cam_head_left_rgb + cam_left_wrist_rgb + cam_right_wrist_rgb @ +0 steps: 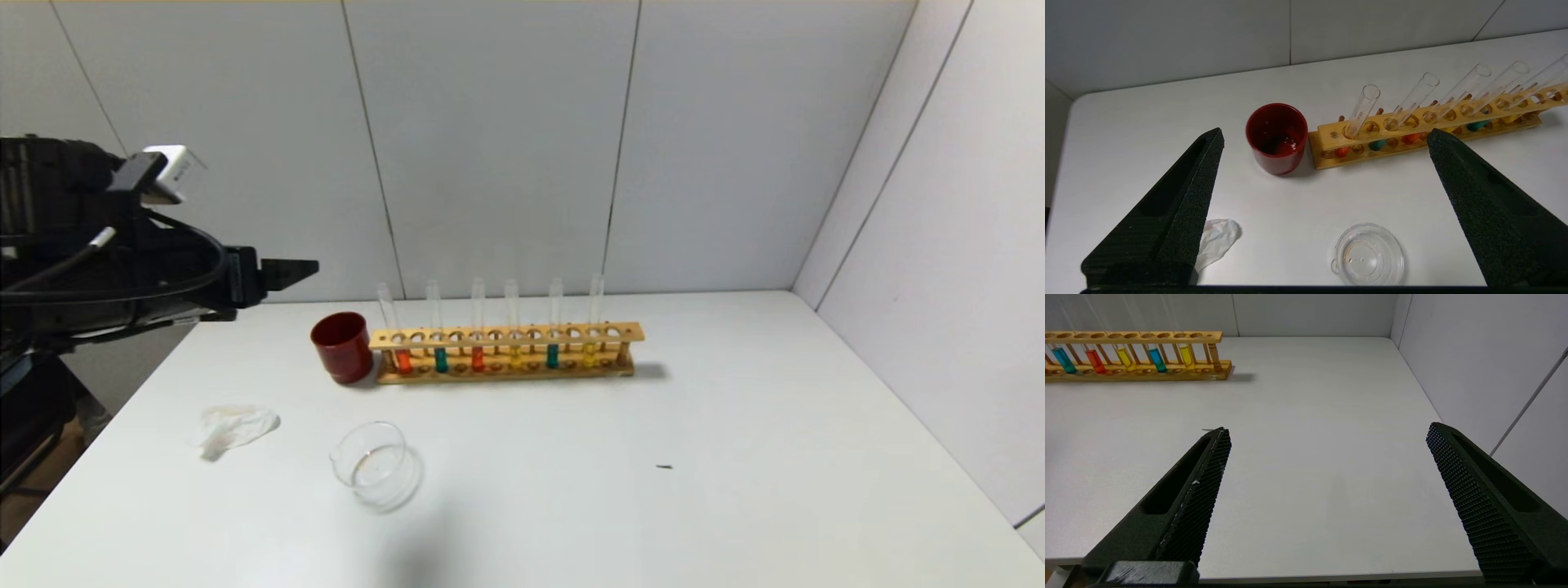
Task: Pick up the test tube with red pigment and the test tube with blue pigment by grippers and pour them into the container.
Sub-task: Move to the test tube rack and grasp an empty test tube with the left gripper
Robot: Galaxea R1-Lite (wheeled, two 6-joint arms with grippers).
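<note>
Could grab the wrong twin tube: left hand wide open at frame left, red tube and blue tube mid-frame in rack, container lower down on tabletop, right hand open too.

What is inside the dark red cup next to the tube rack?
In the left wrist view, the dark red cup shows a glossy wet patch at its bottom, apparently a little liquid. Its colour cannot be told against the red wall, and the near inner side is hidden by the rim.

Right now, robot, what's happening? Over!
Left gripper open, raised left of the red cup; right gripper open, empty above the table. Red tube and blue tube in rack. Container empty, path clear.
</note>
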